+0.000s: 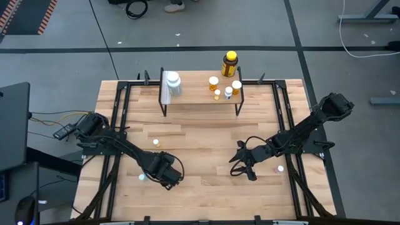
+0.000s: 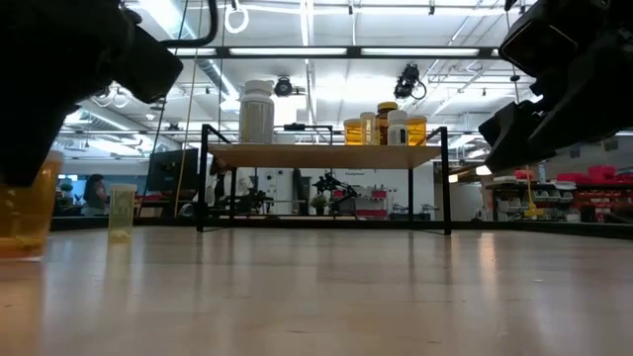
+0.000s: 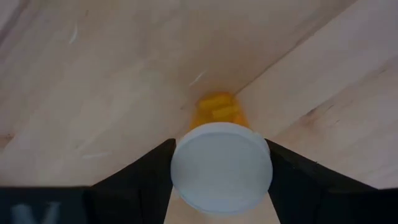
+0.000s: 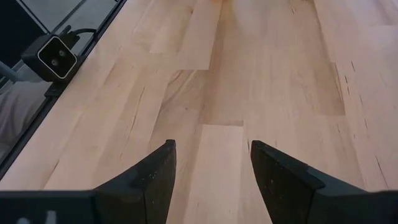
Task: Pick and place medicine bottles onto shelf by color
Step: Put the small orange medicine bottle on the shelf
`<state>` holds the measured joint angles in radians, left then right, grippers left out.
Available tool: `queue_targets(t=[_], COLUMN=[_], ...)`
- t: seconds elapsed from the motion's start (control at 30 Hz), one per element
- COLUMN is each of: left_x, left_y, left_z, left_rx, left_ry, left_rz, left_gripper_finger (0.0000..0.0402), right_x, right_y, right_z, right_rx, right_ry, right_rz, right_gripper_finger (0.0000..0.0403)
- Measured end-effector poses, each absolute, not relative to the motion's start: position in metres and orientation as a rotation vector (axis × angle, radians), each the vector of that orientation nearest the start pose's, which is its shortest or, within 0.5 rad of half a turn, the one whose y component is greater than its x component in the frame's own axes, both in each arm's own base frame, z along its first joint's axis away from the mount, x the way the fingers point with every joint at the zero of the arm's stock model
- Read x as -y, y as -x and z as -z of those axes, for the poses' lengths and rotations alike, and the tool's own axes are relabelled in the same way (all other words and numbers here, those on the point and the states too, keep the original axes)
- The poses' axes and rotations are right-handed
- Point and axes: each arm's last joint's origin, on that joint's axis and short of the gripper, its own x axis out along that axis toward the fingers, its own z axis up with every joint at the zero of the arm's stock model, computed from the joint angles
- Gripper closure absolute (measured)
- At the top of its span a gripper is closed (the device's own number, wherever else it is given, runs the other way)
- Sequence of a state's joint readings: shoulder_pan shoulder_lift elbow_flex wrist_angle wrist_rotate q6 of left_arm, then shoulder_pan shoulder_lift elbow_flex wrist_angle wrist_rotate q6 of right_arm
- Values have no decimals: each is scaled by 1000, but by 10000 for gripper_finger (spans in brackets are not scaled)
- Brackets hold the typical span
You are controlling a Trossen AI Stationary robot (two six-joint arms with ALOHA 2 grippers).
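The shelf (image 1: 200,95) stands at the table's far middle, with a whitish strip (image 1: 165,87) at its left end. A large white bottle (image 1: 173,83) stands on its left part. Several small orange and white bottles (image 1: 225,87) and a dark amber yellow-capped bottle (image 1: 230,64) stand on its right part. My left gripper (image 3: 221,171) is low at the near left, part open over a small orange white-capped bottle (image 3: 222,168), which also shows in the low view (image 2: 25,213). My right gripper (image 4: 211,180) is open and empty above the bare table at the near right (image 1: 240,164). My left gripper is part open, with the orange bottle's white cap (image 3: 186,174) between its two fingers, one on each side. The fingers come from above, pointing down. The bottle stands upright with its base on the table (image 2: 25,252).
A small orange bottle (image 1: 155,142) stands on the table left of the middle and shows in the low view (image 2: 121,210). A white-capped bottle (image 1: 280,167) stands beside my right arm. A small camera (image 4: 53,56) sits at the table's edge. The table's middle is bare wood.
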<state>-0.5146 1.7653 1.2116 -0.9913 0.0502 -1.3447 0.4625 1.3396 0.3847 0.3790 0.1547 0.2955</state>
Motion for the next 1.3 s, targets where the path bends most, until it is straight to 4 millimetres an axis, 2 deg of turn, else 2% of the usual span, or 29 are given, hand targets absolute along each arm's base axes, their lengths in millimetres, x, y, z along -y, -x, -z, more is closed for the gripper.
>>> queue_targets(t=[0.33,0.6,0.77,1.0,1.3], left_x=[140,116,96,68,17], left_y=[-293,-309,-318,-333,-343], left_z=[-206,-221,-233,-256,-292], left_rx=[-1454,-1413,-1396,-1340,-1256], left_ry=[681,643,609,570,461], left_rz=[-525,-515,-505,-456,-513], left_gripper_finger=[183,178,184,173,183], right_x=[-99,-99,-99,-99,-99], right_y=[-208,-207,-207,-206,-206], right_z=[-141,-141,-140,-139,-139], right_rx=[-610,-618,-632,-638,-639], right_ry=[-119,-125,-128,-127,-128], right_rz=[-207,-225,-225,-223,-222], right_gripper_finger=[189,189,189,189,189])
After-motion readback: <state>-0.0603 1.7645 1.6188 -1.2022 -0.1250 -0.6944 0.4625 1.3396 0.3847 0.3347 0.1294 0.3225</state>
